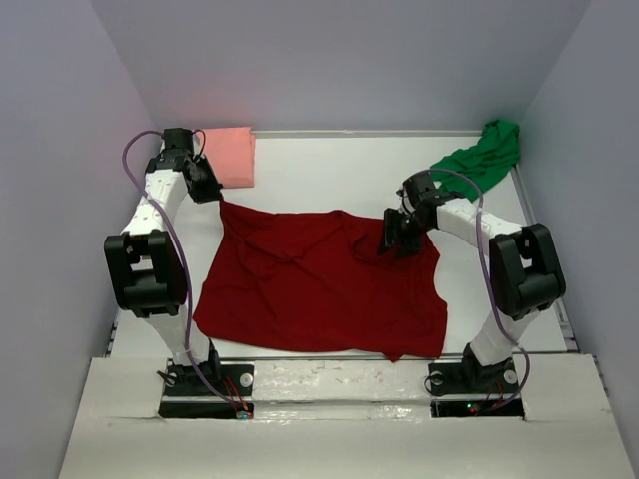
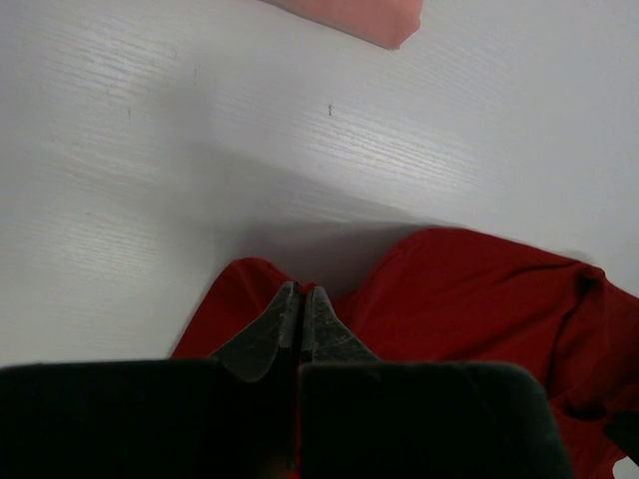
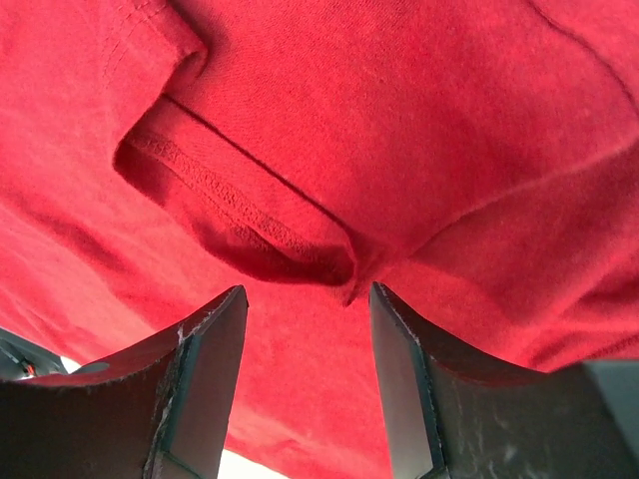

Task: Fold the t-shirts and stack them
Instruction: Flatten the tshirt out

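Here left tool pinches the dark red t-shirt corner; right tool gapes over it.

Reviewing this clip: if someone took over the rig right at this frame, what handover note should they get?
Grippers: the left gripper is shut on the far left corner of the dark red t-shirt. The right gripper is open, its fingers either side of a hem fold near that shirt's far right edge, not closed on it.
Things: the dark red t-shirt lies spread and wrinkled mid-table. The salmon pink t-shirt sits at the far left corner and looks folded. The green t-shirt is bunched at the far right corner.
Done: apparently the pink one only.
Left: fold the red, fold the green, stack all three.
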You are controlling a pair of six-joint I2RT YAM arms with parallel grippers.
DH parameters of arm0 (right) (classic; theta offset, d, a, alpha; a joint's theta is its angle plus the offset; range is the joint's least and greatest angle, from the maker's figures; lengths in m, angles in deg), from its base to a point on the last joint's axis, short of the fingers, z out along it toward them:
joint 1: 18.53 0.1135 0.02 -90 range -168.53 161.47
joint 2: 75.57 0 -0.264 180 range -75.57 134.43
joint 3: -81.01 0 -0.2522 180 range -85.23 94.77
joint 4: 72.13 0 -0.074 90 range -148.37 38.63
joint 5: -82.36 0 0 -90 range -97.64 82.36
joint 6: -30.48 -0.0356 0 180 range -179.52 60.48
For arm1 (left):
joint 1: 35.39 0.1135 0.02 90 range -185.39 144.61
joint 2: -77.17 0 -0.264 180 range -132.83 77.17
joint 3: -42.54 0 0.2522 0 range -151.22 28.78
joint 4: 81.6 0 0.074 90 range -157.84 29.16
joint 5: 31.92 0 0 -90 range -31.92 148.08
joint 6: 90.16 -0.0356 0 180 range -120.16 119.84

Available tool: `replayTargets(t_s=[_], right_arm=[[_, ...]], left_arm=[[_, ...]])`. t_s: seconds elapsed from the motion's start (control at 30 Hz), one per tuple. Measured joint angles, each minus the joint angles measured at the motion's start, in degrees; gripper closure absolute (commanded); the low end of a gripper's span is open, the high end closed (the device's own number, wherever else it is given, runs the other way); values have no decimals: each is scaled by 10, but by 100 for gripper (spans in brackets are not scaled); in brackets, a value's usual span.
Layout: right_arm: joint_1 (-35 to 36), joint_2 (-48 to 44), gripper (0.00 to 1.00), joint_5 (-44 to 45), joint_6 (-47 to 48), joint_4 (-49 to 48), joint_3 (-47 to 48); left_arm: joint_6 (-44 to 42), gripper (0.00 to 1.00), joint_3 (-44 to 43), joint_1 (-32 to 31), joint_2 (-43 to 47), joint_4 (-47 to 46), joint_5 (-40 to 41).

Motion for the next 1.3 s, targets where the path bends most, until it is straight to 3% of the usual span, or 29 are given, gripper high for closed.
replayTargets(t_s=[0.33, 0.43, 0.53, 0.67, 0.9, 0.97, 1.1, 1.2, 1.27, 1.3], right_arm=[[0, 27, 43, -8, 0, -15, 0], [0, 28, 65, -10, 1, -22, 0], [0, 28, 73, -12, 2, -28, 0], [0, 28, 71, -15, 2, -28, 0], [0, 32, 45, -21, 2, -31, -8], [0, 32, 44, -21, 2, -32, -11], [0, 32, 70, -24, 3, -33, -17], [0, 32, 74, -25, 2, -34, -23], [0, 32, 88, -26, 2, -34, -25], [0, 32, 100, -27, 2, -34, -25]], left_arm=[[0, 100, -4, 0, 0, 11, 0], [0, 100, -10, 0, 0, 14, 0], [0, 100, -17, 0, 0, 17, 0], [0, 100, -20, 0, -1, 17, 0], [0, 100, -20, 0, -5, 18, 0], [0, 100, -20, 0, -5, 19, 0], [0, 100, -20, 0, -5, 19, 0], [0, 100, -20, 0, -5, 19, 0], [0, 100, -20, 0, -5, 19, 1], [0, 100, -20, 0, -5, 19, 1]])
